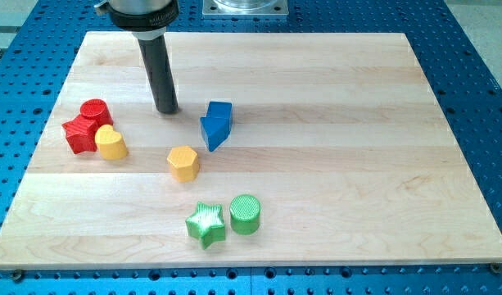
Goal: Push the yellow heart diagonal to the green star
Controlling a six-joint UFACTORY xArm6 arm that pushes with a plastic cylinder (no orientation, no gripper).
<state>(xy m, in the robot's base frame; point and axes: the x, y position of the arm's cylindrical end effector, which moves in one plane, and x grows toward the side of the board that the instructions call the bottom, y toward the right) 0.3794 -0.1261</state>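
Observation:
The yellow heart lies at the view's left, touching a red star. The green star lies near the view's bottom centre, next to a green cylinder. My tip rests on the board above and to the right of the yellow heart, well apart from it, and to the left of a blue block. The green star is far below my tip.
A red cylinder sits just above the red star. A yellow hexagon lies between the heart and the green star. The wooden board rests on a blue perforated table.

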